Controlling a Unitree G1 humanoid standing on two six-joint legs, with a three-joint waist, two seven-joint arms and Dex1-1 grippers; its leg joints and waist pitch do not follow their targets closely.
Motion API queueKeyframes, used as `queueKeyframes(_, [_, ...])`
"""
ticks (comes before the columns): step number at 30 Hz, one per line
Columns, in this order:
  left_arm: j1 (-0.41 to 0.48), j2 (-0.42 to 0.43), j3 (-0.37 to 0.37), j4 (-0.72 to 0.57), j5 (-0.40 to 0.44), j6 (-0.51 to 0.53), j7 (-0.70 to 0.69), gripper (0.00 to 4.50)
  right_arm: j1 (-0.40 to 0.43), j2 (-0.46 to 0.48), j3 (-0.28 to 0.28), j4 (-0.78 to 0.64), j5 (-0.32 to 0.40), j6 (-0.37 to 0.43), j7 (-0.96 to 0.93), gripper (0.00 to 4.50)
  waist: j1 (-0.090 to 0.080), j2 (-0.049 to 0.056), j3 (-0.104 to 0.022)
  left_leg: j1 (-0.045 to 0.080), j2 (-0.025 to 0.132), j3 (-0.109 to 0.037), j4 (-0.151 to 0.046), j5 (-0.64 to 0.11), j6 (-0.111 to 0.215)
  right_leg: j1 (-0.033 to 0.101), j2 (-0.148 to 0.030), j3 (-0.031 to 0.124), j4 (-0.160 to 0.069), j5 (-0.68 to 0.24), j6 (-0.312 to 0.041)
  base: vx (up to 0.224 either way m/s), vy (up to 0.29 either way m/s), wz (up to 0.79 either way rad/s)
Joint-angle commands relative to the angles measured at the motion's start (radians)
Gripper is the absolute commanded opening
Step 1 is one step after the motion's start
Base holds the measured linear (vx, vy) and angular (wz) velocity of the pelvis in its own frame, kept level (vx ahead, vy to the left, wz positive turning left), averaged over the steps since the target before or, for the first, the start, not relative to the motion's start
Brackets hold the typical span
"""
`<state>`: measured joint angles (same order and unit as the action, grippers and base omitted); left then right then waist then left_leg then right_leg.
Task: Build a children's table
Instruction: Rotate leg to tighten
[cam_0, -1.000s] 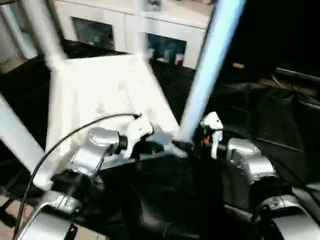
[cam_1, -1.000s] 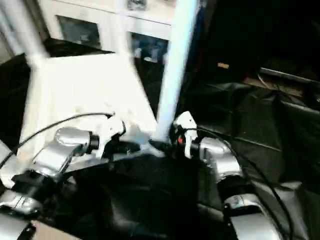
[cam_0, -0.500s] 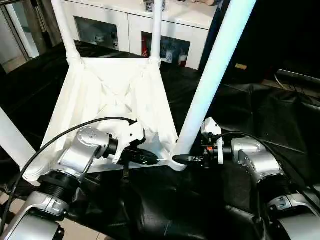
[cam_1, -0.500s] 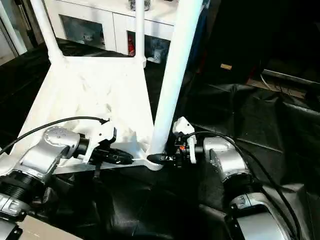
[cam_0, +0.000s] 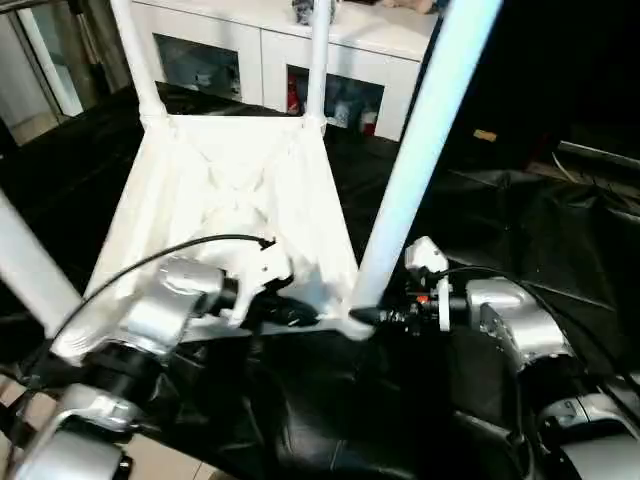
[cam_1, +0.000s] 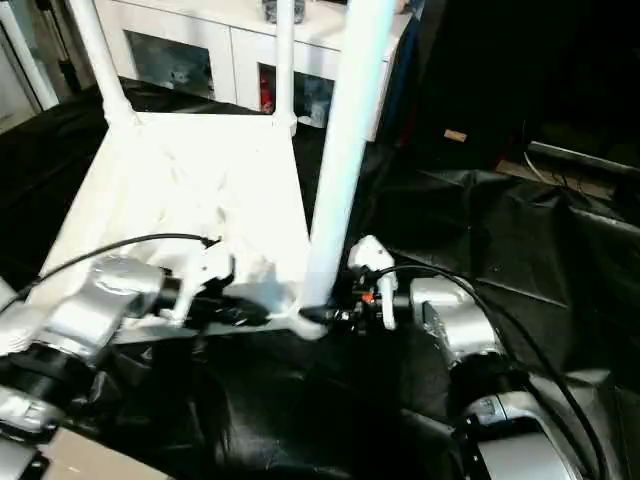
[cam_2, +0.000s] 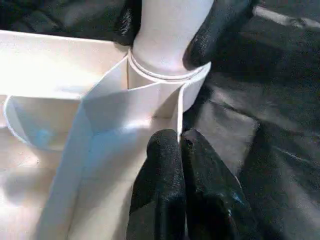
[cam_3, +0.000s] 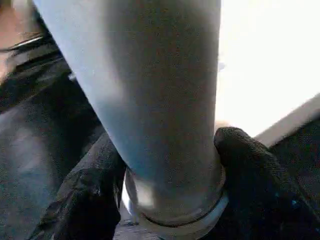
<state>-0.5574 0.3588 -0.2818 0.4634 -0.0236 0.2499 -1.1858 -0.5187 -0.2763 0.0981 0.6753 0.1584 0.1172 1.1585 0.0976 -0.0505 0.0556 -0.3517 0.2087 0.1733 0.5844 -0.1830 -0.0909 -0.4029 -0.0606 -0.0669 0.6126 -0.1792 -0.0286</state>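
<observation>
The children's table (cam_0: 235, 200) lies upside down on black sheeting (cam_0: 520, 230), ribbed underside up, with legs rising from its corner sockets. The near right leg (cam_0: 415, 160) stands in its corner socket (cam_2: 165, 82), leaning slightly, a ring at its base just above the socket rim.

The right claw (cam_0: 368, 316) straddles the very foot of this leg, one black finger (cam_3: 85, 195) on each side of the tube and touching it. The left claw (cam_0: 300, 315) is pinched together on the thin rim wall (cam_2: 177, 112) just beside that socket, bracing the top.

The step in hand appears to be seating this leg. To do it well, hold the rim steady, square the tube to the socket, then press straight down; pushing while tilted could jam it or lever the top off the sheeting.

A white cabinet (cam_0: 300, 50) stands beyond.
</observation>
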Motion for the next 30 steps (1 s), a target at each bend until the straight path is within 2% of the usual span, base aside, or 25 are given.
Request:
queueKeyframes(1, [-0.057, -0.065, 0.018, 0.009, 0.006, 0.010, 0.109, 0.00, 0.003, 0.065, 0.010, 0.027, -0.006, -0.001, -0.091, 2.50, -0.006, 0.003, -0.059, 0.008, 0.025, -0.004, -0.070, -0.217, 0.011, 0.046, -0.081, 0.048, -0.087, -0.342, -0.163, 0.000, 0.000, 0.00])
queueKeyframes(2, [-0.076, -0.099, 0.025, 0.031, 0.014, 0.021, 0.167, 0.00, 0.001, 0.103, -0.005, 0.053, -0.012, -0.012, -0.179, 2.48, -0.010, 0.001, -0.060, 0.007, 0.024, -0.005, -0.069, -0.220, 0.011, 0.047, -0.081, 0.047, -0.088, -0.355, -0.156, 0.000, 0.000, 0.00])
queueKeyframes(3, [-0.076, -0.099, 0.025, 0.031, 0.014, 0.021, 0.167, 0.00, 0.001, 0.103, -0.005, 0.053, -0.012, -0.012, -0.179, 2.48, -0.012, 0.001, -0.060, 0.006, 0.023, -0.004, -0.069, -0.221, 0.009, 0.045, -0.081, 0.048, -0.089, -0.359, -0.154, 0.000, 0.000, 0.00])
queueKeyframes(5, [-0.095, -0.140, 0.031, 0.053, 0.025, 0.032, 0.238, 0.00, -0.004, 0.156, -0.027, 0.081, -0.018, -0.017, -0.299, 2.47, -0.015, 0.001, -0.061, 0.001, 0.023, -0.007, -0.071, -0.216, 0.008, 0.051, -0.082, 0.046, -0.088, -0.363, -0.147, 0.000, 0.000, 0.00])
queueKeyframes(6, [-0.103, -0.162, 0.034, 0.062, 0.029, 0.039, 0.271, 0.00, -0.005, 0.186, -0.037, 0.092, -0.017, -0.021, -0.353, 2.47, -0.018, 0.001, -0.060, 0.002, 0.023, -0.006, -0.071, -0.214, 0.008, 0.047, -0.081, 0.047, -0.089, -0.361, -0.145, 0.000, 0.000, 0.00])
queueKeyframes(7, [-0.109, -0.178, 0.035, 0.067, 0.031, 0.046, 0.292, 0.00, -0.004, 0.212, -0.040, 0.096, -0.018, -0.025, -0.392, 2.47, -0.021, 0.002, -0.061, 0.006, 0.022, -0.006, -0.070, -0.221, 0.003, 0.045, -0.082, 0.047, -0.091, -0.371, -0.145, 0.000, 0.000, 0.00])
queueKeyframes(9, [-0.114, -0.191, 0.032, 0.073, 0.035, 0.048, 0.316, 0.00, -0.008, 0.241, -0.044, 0.109, -0.030, -0.026, -0.455, 2.47, -0.024, 0.005, -0.061, 0.005, 0.022, -0.007, -0.072, -0.220, 0.003, 0.044, -0.080, 0.047, -0.091, -0.363, -0.145, 0.000, 0.000, 0.00])
queueKeyframes(10, [-0.117, -0.207, 0.027, 0.078, 0.044, 0.050, 0.339, 0.00, -0.015, 0.289, -0.041, 0.121, -0.049, -0.040, -0.527, 2.47, -0.027, 0.004, -0.061, 0.005, 0.022, -0.008, -0.072, -0.227, 0.004, 0.044, -0.079, 0.047, -0.090, -0.354, -0.149, 0.000, 0.000, 0.00])
queueKeyframes(11, [-0.116, -0.209, 0.026, 0.078, 0.047, 0.050, 0.342, 0.00, -0.016, 0.297, -0.040, 0.122, -0.052, -0.042, -0.536, 2.47, -0.028, 0.008, -0.062, 0.005, 0.022, -0.008, -0.072, -0.227, 0.003, 0.043, -0.080, 0.047, -0.089, -0.346, -0.153, 0.000, 0.000, 0.00])
queueKeyframes(12, [-0.116, -0.211, 0.026, 0.078, 0.048, 0.050, 0.344, 0.00, -0.017, 0.303, -0.039, 0.123, -0.055, -0.045, -0.544, 2.47, -0.035, 0.006, -0.061, 0.000, 0.020, -0.009, -0.074, -0.232, 0.003, 0.046, -0.078, 0.046, -0.089, -0.342, -0.153, 0.000, 0.000, 0.00])
queueKeyframes(14, [-0.110, -0.208, 0.015, 0.074, 0.060, 0.048, 0.338, 0.00, -0.025, 0.317, -0.037, 0.130, -0.057, -0.070, -0.537, 3.16, -0.036, 0.007, -0.062, 0.004, 0.021, -0.007, -0.072, -0.236, 0.011, 0.044, -0.079, 0.048, -0.091, -0.336, -0.156, 0.000, 0.000, 0.00])
queueKeyframes(18, [-0.106, -0.201, 0.007, 0.075, 0.063, 0.044, 0.332, 0.00, -0.031, 0.320, -0.047, 0.135, -0.043, -0.076, -0.523, 3.30, -0.039, 0.010, -0.059, 0.003, 0.023, -0.008, -0.075, -0.245, 0.014, 0.046, -0.078, 0.048, -0.090, -0.327, -0.165, 0.000, 0.000, 0.00])
queueKeyframes(19, [-0.106, -0.201, 0.007, 0.075, 0.063, 0.044, 0.332, 0.00, -0.031, 0.320, -0.047, 0.135, -0.043, -0.076, -0.523, 3.50, -0.040, 0.009, -0.060, 0.004, 0.023, -0.007, -0.074, -0.249, 0.015, 0.045, -0.078, 0.049, -0.090, -0.324, -0.167, 0.000, 0.000, 0.00])
queueKeyframes(20, [-0.104, -0.197, 0.005, 0.073, 0.064, 0.039, 0.320, 0.00, -0.031, 0.316, -0.046, 0.129, -0.039, -0.073, -0.510, 3.50, -0.040, 0.007, -0.060, 0.004, 0.023, -0.007, -0.075, -0.249, 0.016, 0.046, -0.078, 0.048, -0.090, -0.325, -0.167, 0.000, 0.000, 0.00])
queueKeyframes(24, [-0.088, -0.156, -0.009, 0.053, 0.051, 0.004, 0.228, 0.00, -0.013, 0.258, -0.018, 0.078, -0.040, -0.076, -0.395, 3.67, -0.040, 0.005, -0.060, 0.001, 0.023, -0.007, -0.075, -0.240, 0.025, 0.048, -0.079, 0.049, -0.089, -0.316, -0.166, 0.000, 0.000, 0.00])
queueKeyframes(25, [-0.081, -0.138, -0.013, 0.043, 0.042, -0.003, 0.190, 0.00, -0.004, 0.231, -0.008, 0.056, -0.034, -0.072, -0.339, 3.67, -0.039, 0.010, -0.061, 0.001, 0.024, -0.007, -0.074, -0.231, 0.030, 0.049, -0.080, 0.051, -0.087, -0.297, -0.171, 0.000, 0.000, 0.00])
queueKeyframes(26, [-0.070, -0.111, -0.019, 0.031, 0.029, -0.035, 0.130, 0.00, 0.009, 0.190, 0.007, 0.021, -0.021, -0.066, -0.252, 3.67, -0.036, 0.008, -0.065, 0.002, 0.024, -0.007, -0.071, -0.212, 0.039, 0.053, -0.079, 0.050, -0.084, -0.255, -0.178, 0.000, 0.000, 0.00])
queueKeyframes(27, [-0.069, -0.109, -0.019, 0.030, 0.029, -0.036, 0.128, 0.00, 0.010, 0.188, 0.007, 0.019, -0.020, -0.066, -0.248, 3.67, -0.034, 0.008, -0.065, 0.001, 0.024, -0.006, -0.069, -0.198, 0.047, 0.054, -0.078, 0.051, -0.080, -0.223, -0.184, 0.000, 0.000, 0.00])
queueKeyframes(28, [-0.063, -0.096, -0.021, 0.022, 0.021, -0.036, 0.100, 0.00, 0.014, 0.169, 0.013, 0.006, -0.015, -0.061, -0.210, 3.67, -0.034, 0.011, -0.067, 0.002, 0.026, -0.004, -0.069, -0.166, 0.055, 0.053, -0.078, 0.051, -0.071, -0.148, -0.214, 0.000, 0.000, 0.00])
queueKeyframes(29, [-0.062, -0.092, -0.022, 0.021, 0.020, -0.039, 0.093, 0.00, 0.016, 0.163, 0.015, 0.003, -0.014, -0.060, -0.198, 3.67, -0.034, 0.011, -0.067, 0.002, 0.026, -0.004, -0.069, -0.166, 0.055, 0.053, -0.078, 0.051, -0.071, -0.148, -0.214, 0.000, 0.000, 0.00])
queueKeyframes(30, [-0.050, -0.061, -0.026, 0.010, 0.008, -0.053, 0.037, 0.00, 0.026, 0.112, 0.034, -0.025, -0.006, -0.048, -0.104, 3.67, -0.031, 0.012, -0.068, 0.002, 0.026, -0.003, -0.067, -0.147, 0.065, 0.057, -0.076, 0.050, -0.065, -0.103, -0.236, 0.000, 0.000, 0.00])
